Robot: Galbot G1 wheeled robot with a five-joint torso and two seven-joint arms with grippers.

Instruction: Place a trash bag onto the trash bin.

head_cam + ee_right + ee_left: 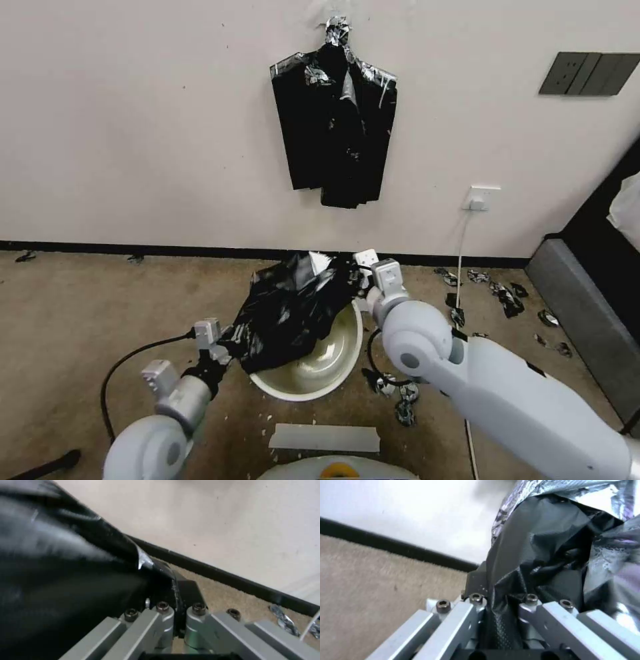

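Over the trash bin (313, 373), the trash bag (293, 313) hangs bunched between the two arms, draped across the bin's left and far rim but not opened around it. The left gripper (223, 347) is clamped on the bag's edge just left of the bin, the right gripper (363, 280) clamped on it at the bin's far side (both pinch thin film). As I judge it, pulling further apart could tear the film or slip it from a pinch, and the loose bulk could sag into the bin instead of cuffing its rim.

Close-up from the right hand (178, 600): black pads pinched together w/ a fold of the trash bag (66, 580) between them, it seems; the bag is blurred. Behind: cream wall (216, 517), black baseboard (233, 580), tan carpet (230, 597), a few shiny scraps (283, 618) near the baseboard.
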